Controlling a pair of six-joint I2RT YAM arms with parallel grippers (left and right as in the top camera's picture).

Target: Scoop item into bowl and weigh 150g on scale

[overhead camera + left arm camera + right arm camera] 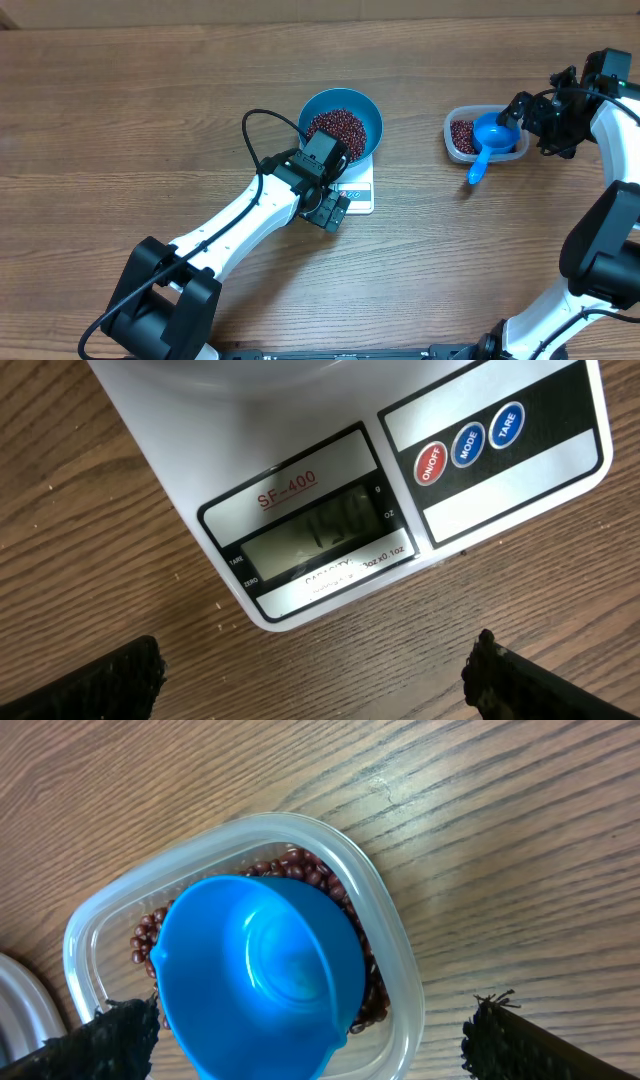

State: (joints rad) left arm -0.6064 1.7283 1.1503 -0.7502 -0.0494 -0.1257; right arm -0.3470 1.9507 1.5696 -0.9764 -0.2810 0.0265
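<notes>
Two dark left fingers (120, 685) sit at the bottom corners of the left wrist view, spread wide apart and holding nothing. They hang above bare wooden tabletop (150, 120), just in front of the scale (200, 430). The scale is white and flat; its display (310, 535) shows faint digits that are too dim to read with confidence. Beside the display are a red on/off button (429, 463) and two blue buttons marked mode and tare.

From overhead, the glossy blue bowl (368, 112) stands on the scale, with a heap of dark red-brown beans (335, 130) inside it.

Well to the right, a clear plastic tub (392, 945) holds more of the same beans. A small blue scoop (260, 970) lies in the tub on top of them, its cup looking empty and its handle poking out over the tub's near edge. The right fingers (520, 1040) are also spread wide, one to each side of the tub, gripping nothing.
</notes>
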